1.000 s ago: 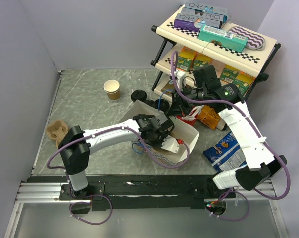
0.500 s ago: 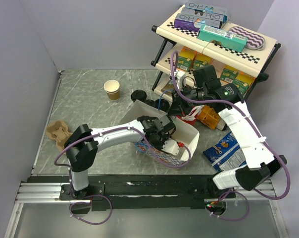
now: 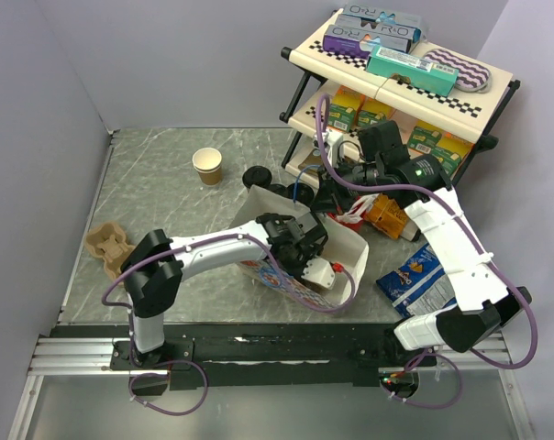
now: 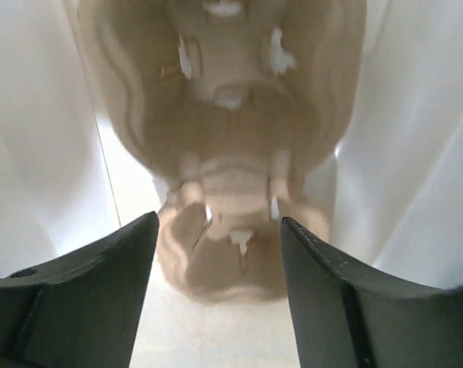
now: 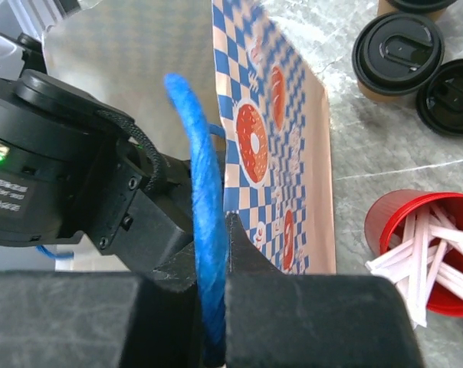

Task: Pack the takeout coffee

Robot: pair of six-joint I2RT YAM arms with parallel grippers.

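Three small brown paper cups with round black plastic lids point(image 5: 398, 52) point(image 5: 451, 86) stand close together on the grey marbled tabletop point(image 3: 158, 192). They are outside the bag, at about its eleven o'clock in the overhead view, and not yet packed. The white paper bag with a blue checked doughnut print point(image 5: 270, 153) sits open near the tabletop's centre. The right pincer point(image 5: 210, 247) is clamped on its blue rope handle point(image 5: 197, 138). The left pincer point(image 4: 219, 218) is inside the bag, its jaws wide and gripping nothing, with a moulded tan pulp cup carrier point(image 4: 231, 92) lying just beyond the fingertips. Each cup looks light if empty and heavier and sloshy if filled, with thin walls that would dent under a hard squeeze. The lid looks slick and might pop off, so the paper wall below the rim seems the safer hold, with the cup kept upright. A red cup of white stirrers point(image 5: 427, 253) stands near, at the cups' six o'clock in the right wrist view.
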